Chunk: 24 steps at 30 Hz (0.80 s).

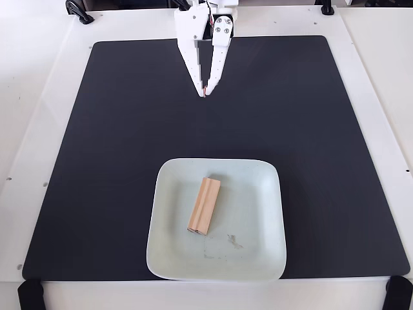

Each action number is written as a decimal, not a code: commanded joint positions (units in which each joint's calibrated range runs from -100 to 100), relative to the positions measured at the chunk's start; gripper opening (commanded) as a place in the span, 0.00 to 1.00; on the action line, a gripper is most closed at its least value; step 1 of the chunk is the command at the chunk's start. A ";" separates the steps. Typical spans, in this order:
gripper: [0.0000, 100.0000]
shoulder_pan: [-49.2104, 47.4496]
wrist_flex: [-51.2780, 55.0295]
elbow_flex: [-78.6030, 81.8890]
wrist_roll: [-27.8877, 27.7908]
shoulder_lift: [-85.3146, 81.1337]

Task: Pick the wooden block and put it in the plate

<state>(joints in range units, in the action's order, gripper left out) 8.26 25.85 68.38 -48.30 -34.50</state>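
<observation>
At the far edge of the black mat, near the top of the fixed view, the white hand hangs with its two fingers tapering down until the tips meet or nearly meet, and it has hold of nothing. Straight toward the camera from it, well apart across a bare stretch of mat, sits the square plate of pale mint ceramic, close to the mat's near edge. The wooden block lies flat on the plate's centre, a little left of the middle, clear of the raised rim on every side. Its long axis runs mostly near-to-far in this view, leaning slightly so that the far end sits a touch to the right of the near end; the grain lines follow that same direction. The hand is almost in line with that axis, well beyond its far end. Faint scuffs mark the plate to the right of the block. Mat and plate rest on a white desk. Judging by this, the placing looks done, with the hand drawn back.
</observation>
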 commanded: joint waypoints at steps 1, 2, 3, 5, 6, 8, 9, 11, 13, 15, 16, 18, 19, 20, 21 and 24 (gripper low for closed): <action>0.01 -1.31 -0.62 8.68 0.25 -10.42; 0.01 -1.31 -0.62 11.20 0.25 -13.05; 0.01 -1.31 -0.62 13.63 0.25 -15.42; 0.01 -1.31 -0.62 18.40 0.25 -20.50; 0.01 -1.31 -0.62 20.82 0.25 -22.96; 0.01 -1.31 -0.62 25.23 0.25 -27.96; 0.01 -1.31 -0.62 27.30 0.25 -30.50; 0.01 -1.31 0.00 30.90 0.25 -35.25; 0.01 -1.31 3.62 31.26 1.11 -38.72; 0.01 -2.77 9.10 31.26 2.92 -42.79; 0.01 -3.55 11.84 31.26 3.56 -44.66; 0.01 -5.12 17.15 31.26 4.79 -48.47; 0.01 -5.91 20.06 31.26 5.06 -50.33; 0.01 -6.69 23.16 31.26 5.06 -52.11; 0.01 -7.36 26.69 31.26 5.01 -53.98; 0.01 -8.70 37.21 31.26 4.68 -59.57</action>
<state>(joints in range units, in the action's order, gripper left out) 0.82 54.51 99.12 -43.61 -89.62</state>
